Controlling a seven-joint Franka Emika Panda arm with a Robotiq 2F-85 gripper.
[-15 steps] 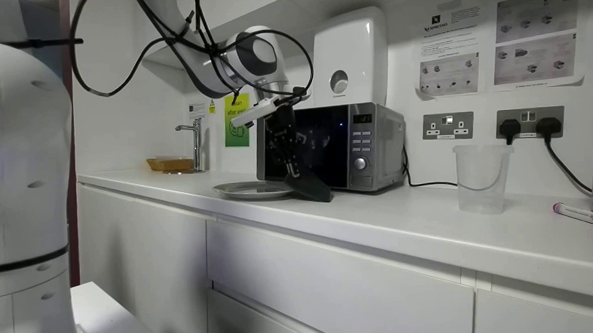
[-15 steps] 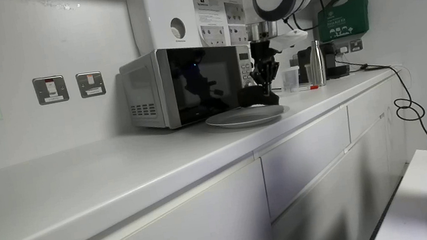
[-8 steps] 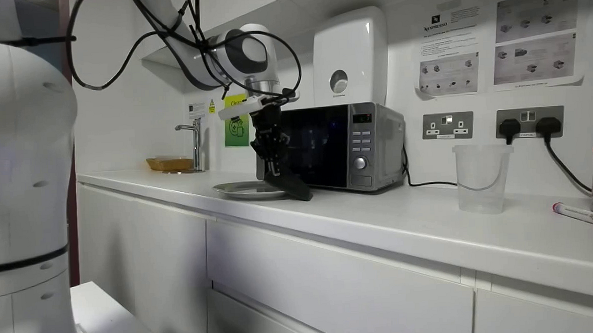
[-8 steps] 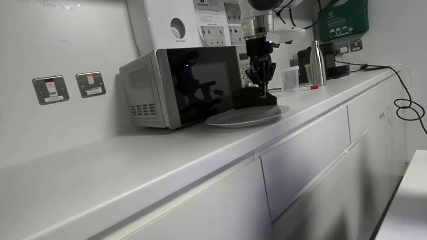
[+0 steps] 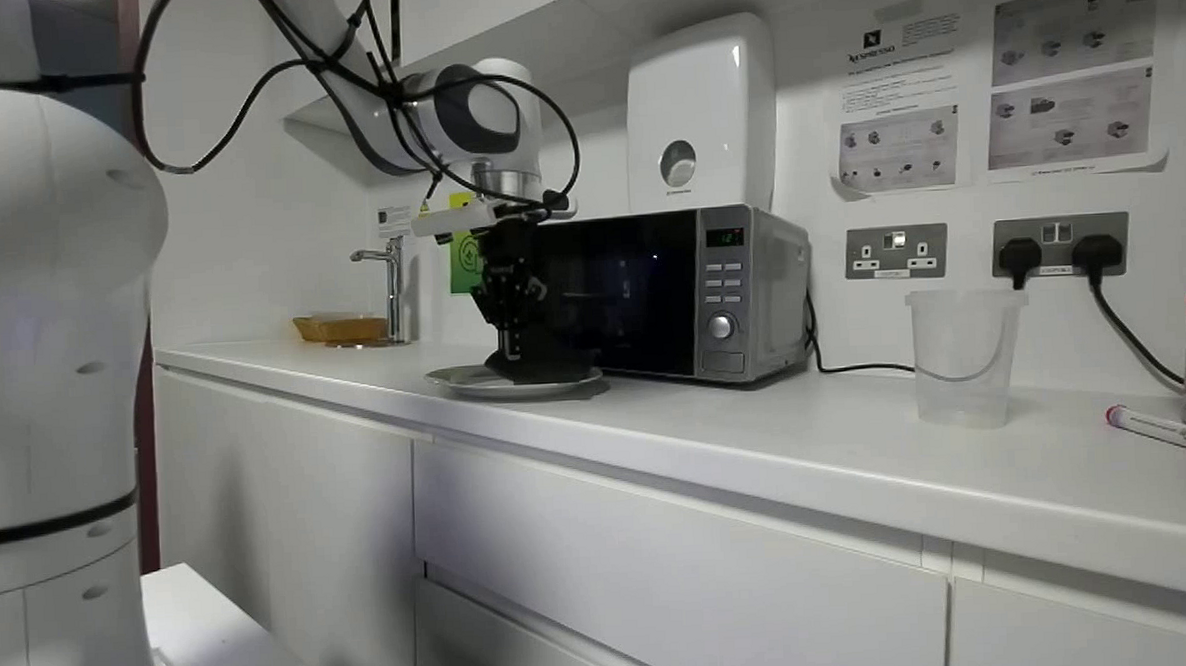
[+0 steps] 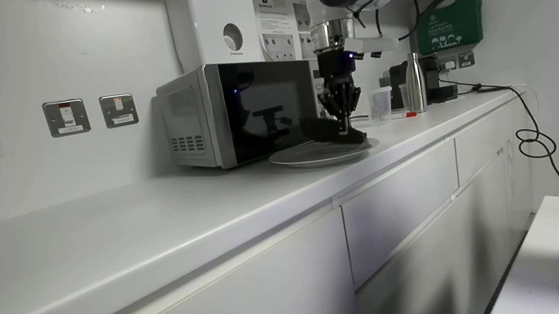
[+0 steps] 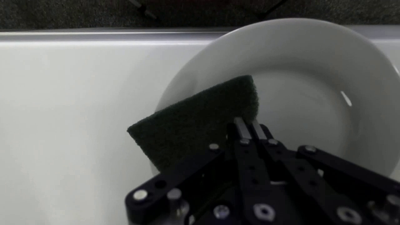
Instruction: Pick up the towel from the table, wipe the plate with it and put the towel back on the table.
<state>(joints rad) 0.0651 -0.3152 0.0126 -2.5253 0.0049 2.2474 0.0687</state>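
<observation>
The towel [image 7: 193, 122] is pinched by the tool [image 7: 248, 121], perhaps touching the plate [image 7: 306, 106]; a wall notice [image 5: 896, 95] reads "NESPRESSO".

White walls [image 6: 82, 59], dark speckled floor [image 7: 78, 13]

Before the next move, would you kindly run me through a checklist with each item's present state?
1. Gripper closed on the towel: ok.
2. Plate lying flat on the table: ok.
3. Towel wholly within the plate's rim: not ok; in the wrist view a corner reaches past it.
4. Towel pressed against the plate: cannot tell.
5. Towel clear of the microwave: cannot tell, dark against dark.
</observation>
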